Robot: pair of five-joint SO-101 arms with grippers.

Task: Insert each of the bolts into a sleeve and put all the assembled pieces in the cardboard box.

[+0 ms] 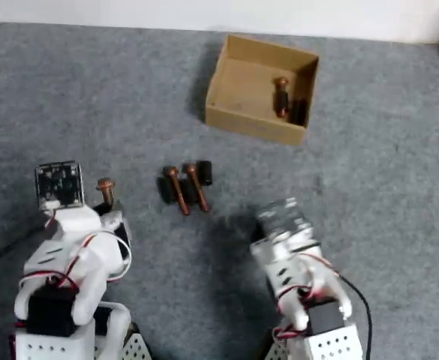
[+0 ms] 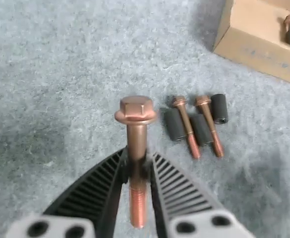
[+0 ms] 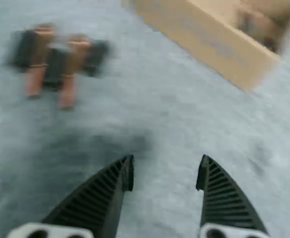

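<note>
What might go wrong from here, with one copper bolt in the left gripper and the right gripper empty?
The copper-coloured hex bolt is pinched by its shank in the left gripper, so it may tilt or slip during insertion. The black cylindrical sleeves lie crowded against the two loose copper bolts, so the open right gripper may knock a neighbour.

Premises present as a robotics lab test bench. Evidence: flat grey felt-like table covering [image 1: 399,187]; white plastic left arm with exposed red and black wiring [image 1: 73,259]; matching right arm [image 1: 298,262] alongside.

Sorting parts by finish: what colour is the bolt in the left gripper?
The bolt is copper, best in the left wrist view.
</note>
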